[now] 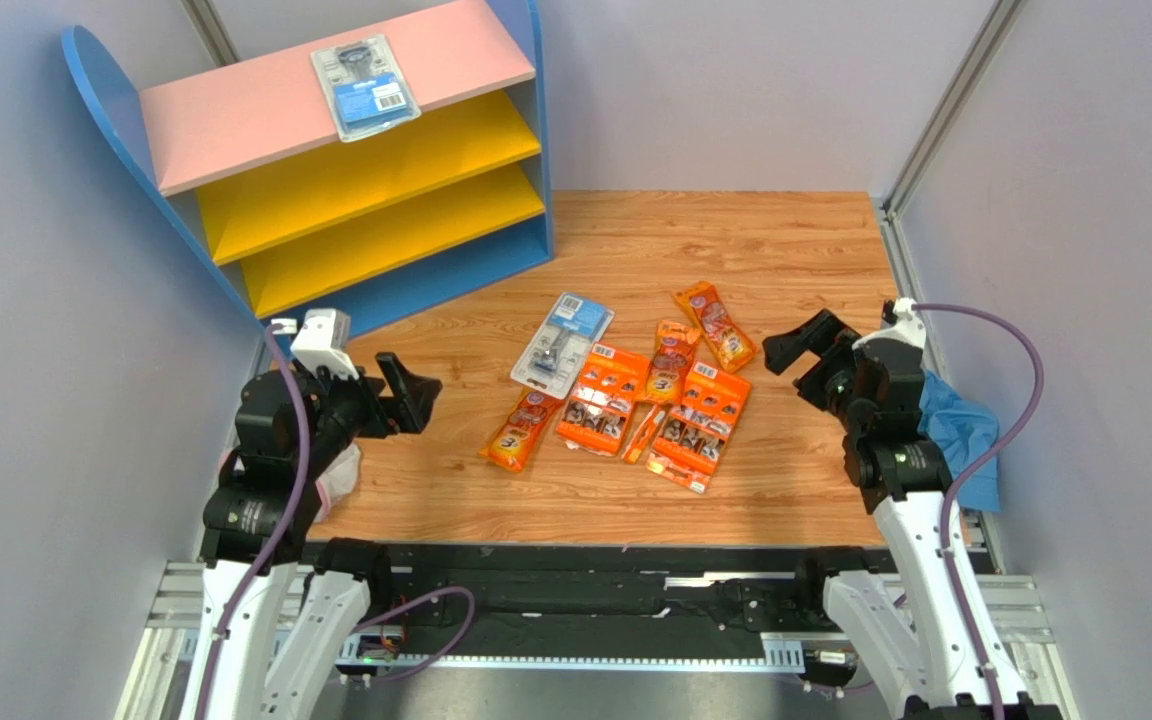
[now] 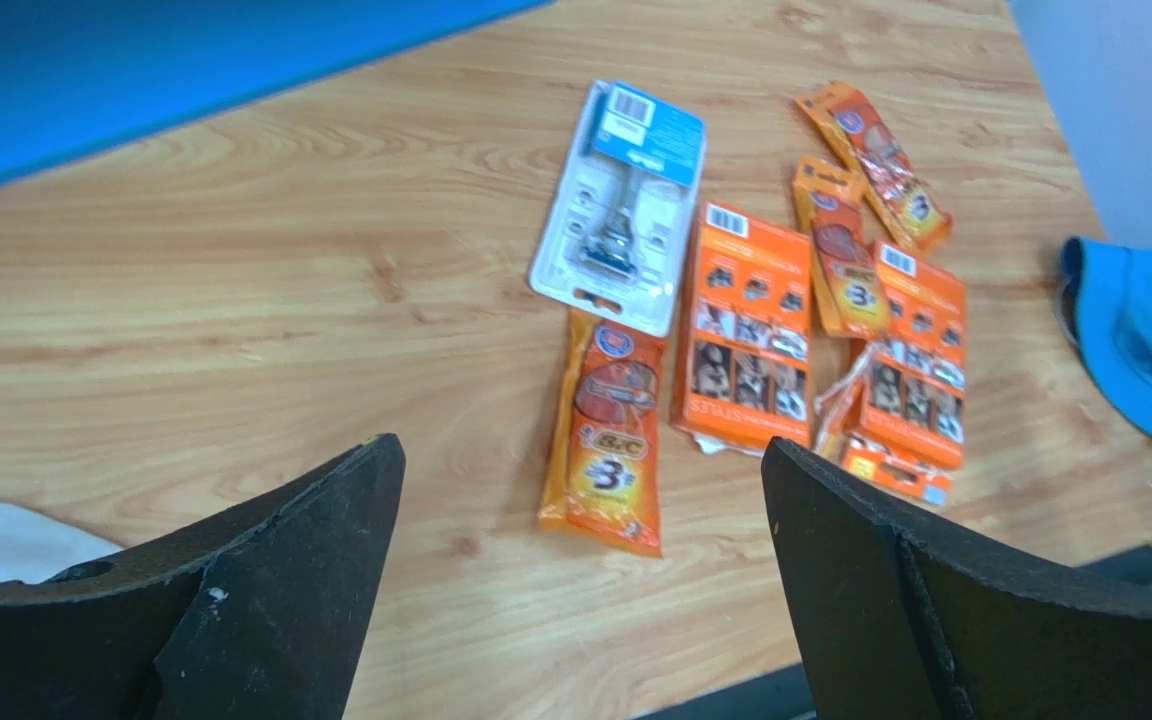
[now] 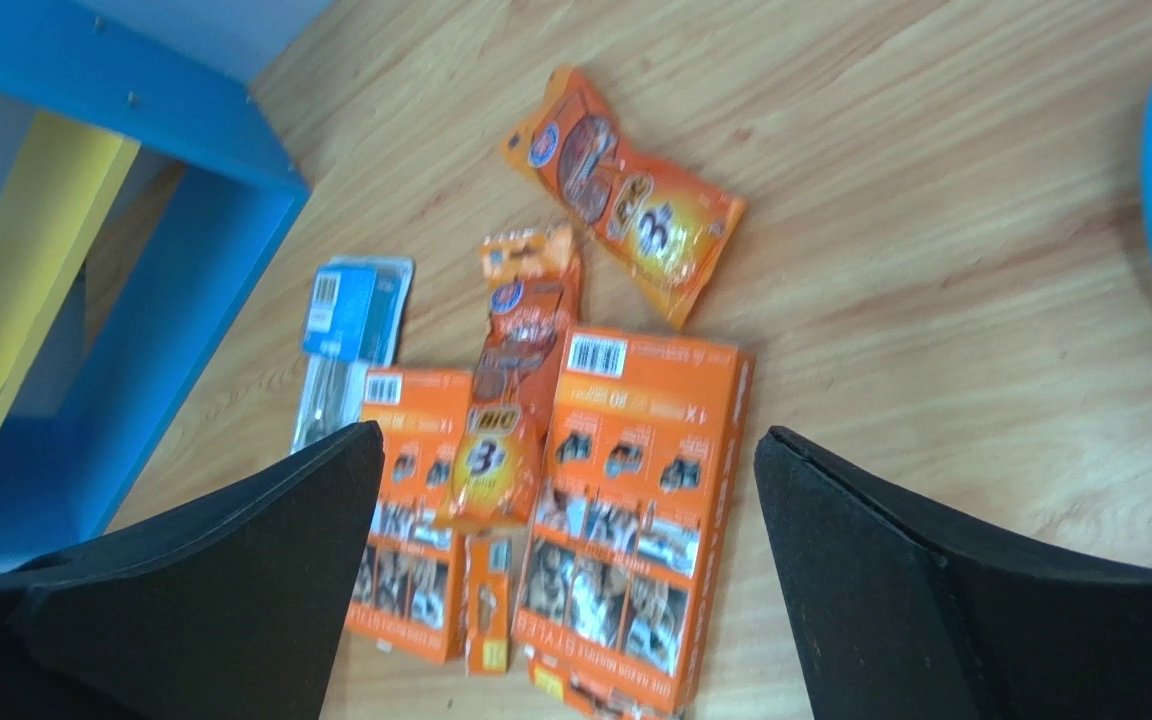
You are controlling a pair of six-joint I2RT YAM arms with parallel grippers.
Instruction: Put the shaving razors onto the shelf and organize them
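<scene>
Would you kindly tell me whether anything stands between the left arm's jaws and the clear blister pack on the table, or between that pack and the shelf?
Nothing visible does. Only bare tabletop lies between the left arm's jaws and the clear blister pack, and between that pack and the shelf. The orange packs lie off both paths.

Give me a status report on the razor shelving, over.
Left tool and right tool open, empty. One blister pack atop the shelf; other razor packs heaped on the table. Blue cloth lies apart at right, nothing blocking.
</scene>
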